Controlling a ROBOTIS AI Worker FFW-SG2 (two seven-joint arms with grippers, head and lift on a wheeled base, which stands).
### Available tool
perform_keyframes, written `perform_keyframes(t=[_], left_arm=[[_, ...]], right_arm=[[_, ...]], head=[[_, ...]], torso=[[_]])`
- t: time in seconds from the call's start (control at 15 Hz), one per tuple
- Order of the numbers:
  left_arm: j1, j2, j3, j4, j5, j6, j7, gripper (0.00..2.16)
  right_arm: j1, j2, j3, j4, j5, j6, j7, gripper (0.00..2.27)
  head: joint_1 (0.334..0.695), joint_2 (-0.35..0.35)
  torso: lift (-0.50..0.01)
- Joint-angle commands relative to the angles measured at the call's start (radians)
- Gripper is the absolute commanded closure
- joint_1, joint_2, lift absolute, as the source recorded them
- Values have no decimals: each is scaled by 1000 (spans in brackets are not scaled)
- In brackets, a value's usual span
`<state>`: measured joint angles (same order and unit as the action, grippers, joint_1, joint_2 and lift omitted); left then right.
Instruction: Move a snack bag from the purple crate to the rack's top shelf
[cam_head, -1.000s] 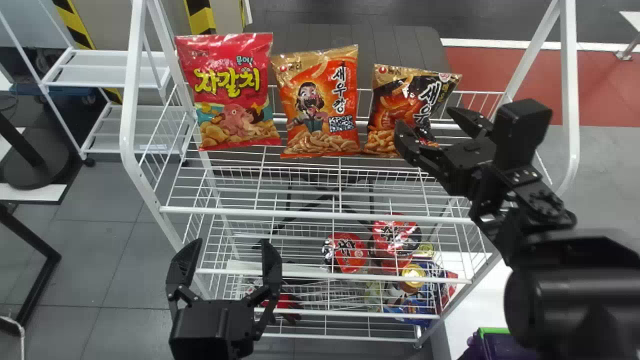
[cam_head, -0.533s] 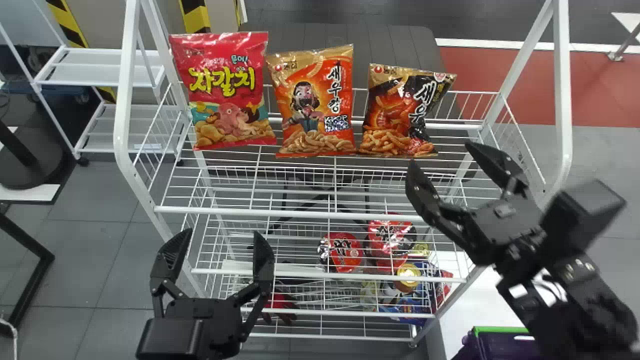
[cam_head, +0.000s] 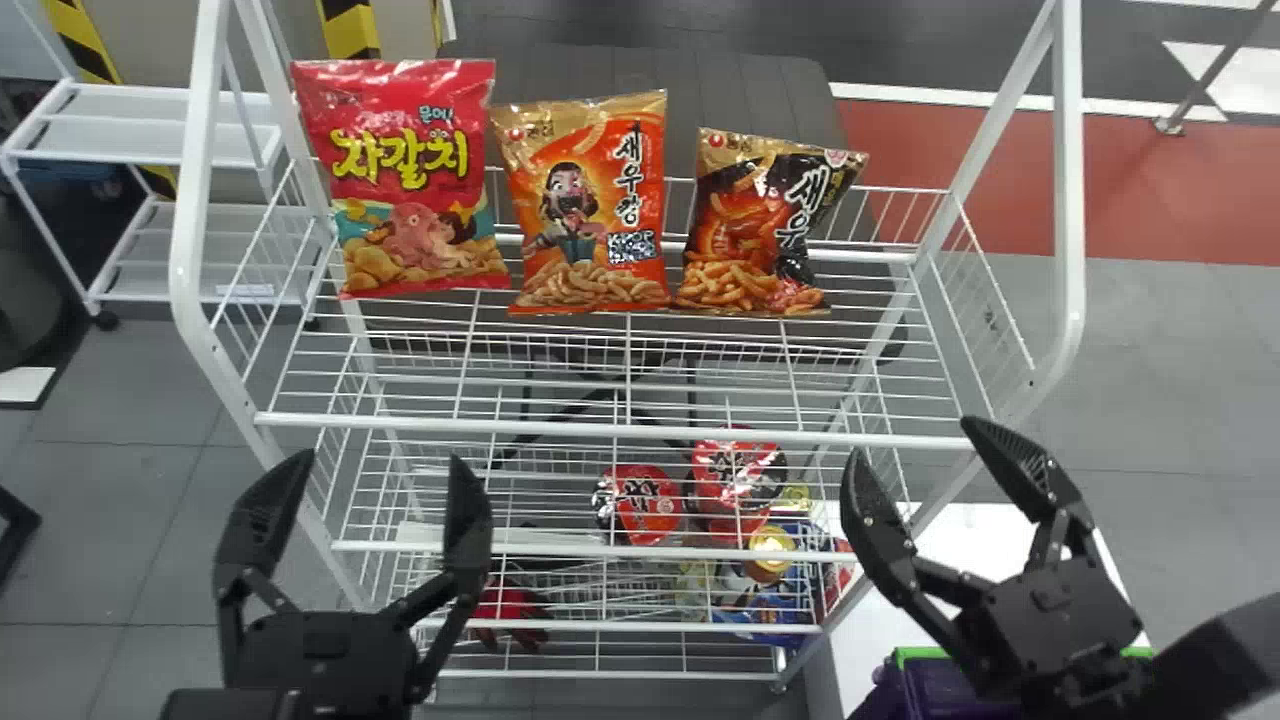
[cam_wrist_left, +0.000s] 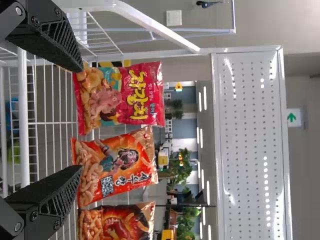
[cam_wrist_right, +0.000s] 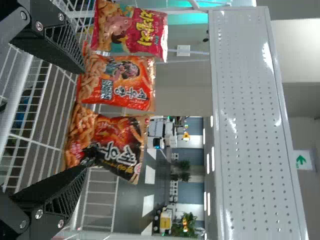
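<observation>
On the rack's top shelf (cam_head: 600, 431), three bags stand face-out toward its back rail: a pink-red snack bag (cam_head: 405, 180) near the shelf's left end, an orange snack bag (cam_head: 585, 205) about its middle, and a black-and-orange snack bag (cam_head: 750, 235) right of its middle, a little tilted. Which is the task's own bag I cannot tell for certain; the black-and-orange one seems likeliest, and the move looks as good as done. Before the shelf's right end, the right gripper (cam_head: 913, 440) has its fingers spread wide around nothing; the left gripper (cam_head: 382, 460), before its left end, is likewise wide and empty. Below the shelf, off its right end, sits the purple crate (cam_head: 930, 690).

Such a bag should be light, slick and soft, an air cushion over brittle snacks. Any straightening calls for flat fingers across its plump middle, squeezing gently; a hard pinch could crush the contents or burst a seam, and the limp top edge would probably slip.
</observation>
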<state>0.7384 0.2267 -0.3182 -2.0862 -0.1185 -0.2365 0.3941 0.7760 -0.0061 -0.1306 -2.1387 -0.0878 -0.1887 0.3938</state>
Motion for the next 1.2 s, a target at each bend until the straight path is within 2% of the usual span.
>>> perform_keyframes(t=[0.0,0.2,0.4,0.6,1.13], left_arm=[[30,-1,10,-14,-9,3,0,140],[41,-1,1,-23,-12,24,3,144],[55,-3,-4,-41,-24,30,6,147],[61,-3,-5,-43,-33,27,17,147],[70,-6,-12,-46,-46,21,25,147]], right_arm=[[54,7,-1,-12,-23,10,-35,167],[95,7,45,-38,-21,16,-67,164],[117,7,106,-47,-17,28,-79,164],[120,7,95,-69,-24,25,-81,164],[123,7,106,-70,-24,-5,-81,161]], head=[[695,-106],[695,-120],[695,-91],[695,-59],[695,-62]], torso=[[0],[0],[0],[0],[0]])
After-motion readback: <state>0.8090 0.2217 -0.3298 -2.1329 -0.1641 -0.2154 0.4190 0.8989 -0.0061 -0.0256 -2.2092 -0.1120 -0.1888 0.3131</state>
